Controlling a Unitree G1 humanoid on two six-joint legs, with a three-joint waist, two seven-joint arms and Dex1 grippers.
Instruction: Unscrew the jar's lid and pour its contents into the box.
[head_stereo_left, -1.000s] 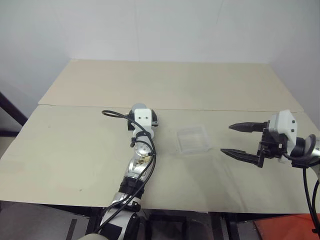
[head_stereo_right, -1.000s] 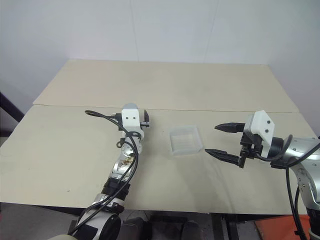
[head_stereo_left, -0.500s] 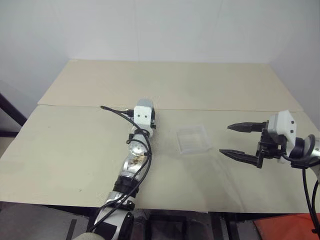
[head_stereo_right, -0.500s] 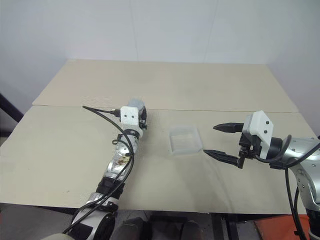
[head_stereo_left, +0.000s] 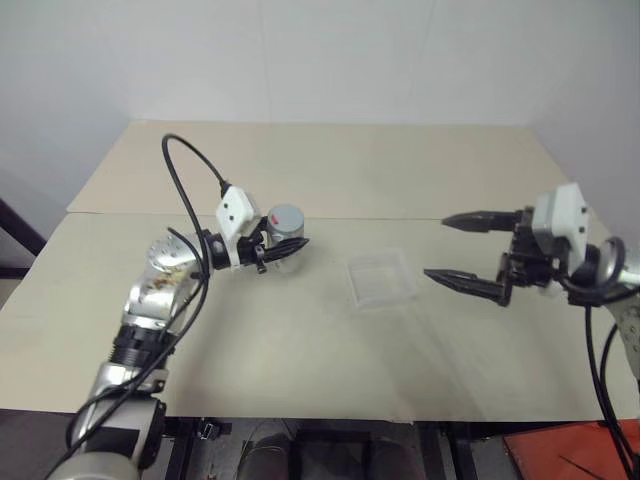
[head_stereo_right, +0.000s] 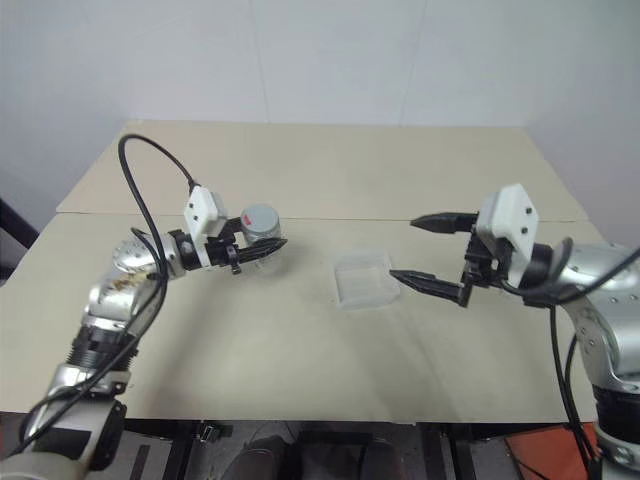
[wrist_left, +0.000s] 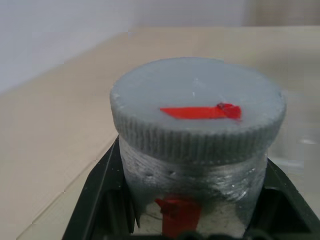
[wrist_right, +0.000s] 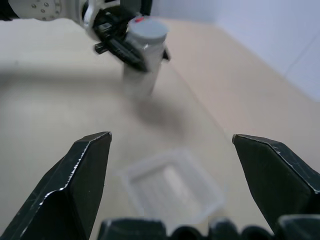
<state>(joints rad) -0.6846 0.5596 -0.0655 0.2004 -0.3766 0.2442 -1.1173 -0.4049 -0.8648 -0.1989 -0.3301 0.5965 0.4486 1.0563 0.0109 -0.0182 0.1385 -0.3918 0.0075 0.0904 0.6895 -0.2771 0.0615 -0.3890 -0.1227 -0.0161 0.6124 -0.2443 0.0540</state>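
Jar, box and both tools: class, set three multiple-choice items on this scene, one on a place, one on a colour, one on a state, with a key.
1. Where is the box?
A. On the table between the two tools
B. Inside the right tool
C. On top of the jar

2. What colour is the mark on the lid?
A. Blue
B. Red
C. Green

3. How is the right tool set?
A. Shut on the lid
B. Shut on the box
C. Open and holding nothing

Key: 1 A, the box lies flat between the left tool and the right one. 2 B, a red strip crosses the grey lid. 3 C, its fingers stand wide apart; the left tool holds the jar.
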